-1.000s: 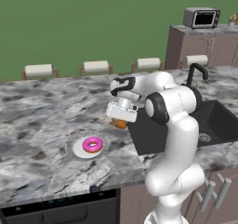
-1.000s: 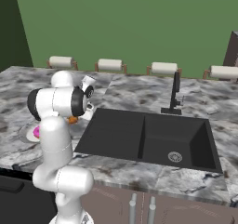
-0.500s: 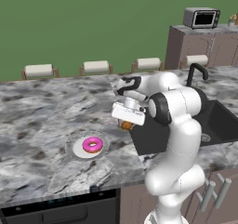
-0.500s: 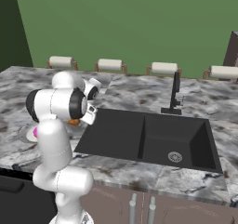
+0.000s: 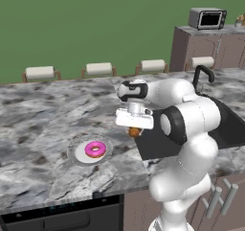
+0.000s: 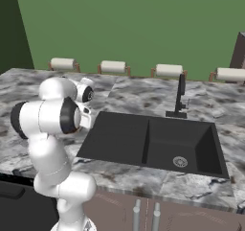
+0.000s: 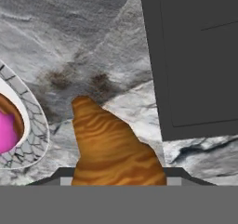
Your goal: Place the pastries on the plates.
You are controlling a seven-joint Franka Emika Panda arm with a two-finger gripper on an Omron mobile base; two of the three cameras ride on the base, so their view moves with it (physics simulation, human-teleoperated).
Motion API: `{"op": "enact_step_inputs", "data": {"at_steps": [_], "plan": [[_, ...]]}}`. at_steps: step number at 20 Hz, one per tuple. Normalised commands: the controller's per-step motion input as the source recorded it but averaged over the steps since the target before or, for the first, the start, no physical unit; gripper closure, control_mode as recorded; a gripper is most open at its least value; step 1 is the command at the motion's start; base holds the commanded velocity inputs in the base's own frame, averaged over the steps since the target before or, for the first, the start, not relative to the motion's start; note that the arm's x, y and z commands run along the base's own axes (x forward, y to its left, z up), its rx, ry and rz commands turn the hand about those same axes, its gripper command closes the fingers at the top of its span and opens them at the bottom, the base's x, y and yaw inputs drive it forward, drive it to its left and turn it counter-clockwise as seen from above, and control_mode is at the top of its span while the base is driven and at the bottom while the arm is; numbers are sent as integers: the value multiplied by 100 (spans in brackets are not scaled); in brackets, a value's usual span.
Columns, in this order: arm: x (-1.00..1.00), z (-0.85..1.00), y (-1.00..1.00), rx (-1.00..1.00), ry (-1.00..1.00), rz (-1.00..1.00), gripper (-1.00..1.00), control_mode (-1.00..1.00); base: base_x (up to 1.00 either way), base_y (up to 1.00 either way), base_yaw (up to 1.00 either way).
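Observation:
The golden-brown croissant hangs above the counter, held in my gripper, which is shut on it. It hovers just off the sink's left edge. In the hand view the croissant rises between the fingers and hides the tips. The pink-iced donut lies on the plate with the white centre and grey rim, to the left of the gripper and lower. That plate's rim and the donut sit at the left edge of the hand view. The blue plate is out of view.
A black double sink with a dark faucet is sunk into the marble counter right of the gripper. Stool backs line the far side. A microwave stands on a cabinet at the back right.
The hand has carried the croissant a little to the right and lower, toward the sink's left edge. The donut and its plate have stayed put.

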Motion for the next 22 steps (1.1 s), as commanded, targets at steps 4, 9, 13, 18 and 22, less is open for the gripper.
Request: {"op": "enact_step_inputs", "data": {"at_steps": [4,9,13,18,22], "plan": [[-77,57,-15,-18,-4,-4,100,-100,0,0,0],[-81,60,-22,-13,-4,-2,100,-100,0,0,0],[-49,67,-31,-9,-8,0,100,-100,0,0,0],[-39,70,-38,-2,-7,2,100,-100,0,0,0],[-40,58,-28,0,-6,7,100,-100,0,0,0]]}}
